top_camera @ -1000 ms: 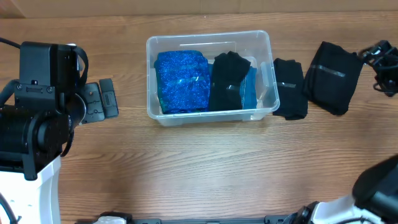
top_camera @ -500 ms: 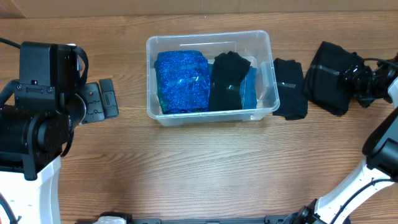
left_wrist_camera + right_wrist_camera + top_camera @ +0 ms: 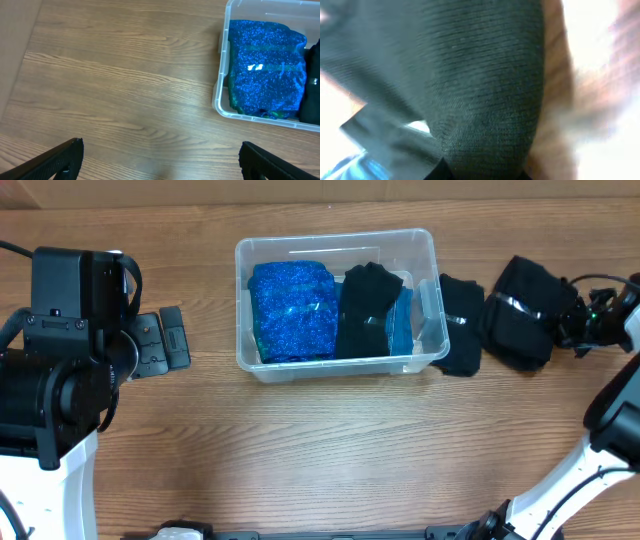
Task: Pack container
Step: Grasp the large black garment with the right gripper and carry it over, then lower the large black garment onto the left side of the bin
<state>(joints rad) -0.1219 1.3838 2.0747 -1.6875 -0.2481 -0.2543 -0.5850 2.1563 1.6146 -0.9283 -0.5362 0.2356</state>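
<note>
The clear container stands mid-table, holding a blue glittery bundle and a black bundle. Just right of it lies a black folded cloth. Further right, a larger black cloth is bunched up, with my right gripper shut on its right edge. Its dark knit fills the right wrist view down to the jaws of the right gripper. My left gripper stays open at the far left over bare wood. From the left wrist, the left gripper looks toward the container and blue bundle.
The left arm's bulky base fills the left side of the table. The right arm's white link crosses the lower right corner. Bare wooden tabletop stretches in front of the container.
My right gripper came in from the right edge and closed on the larger black cloth, which has bunched and shifted left toward the smaller one. The left arm has not moved.
</note>
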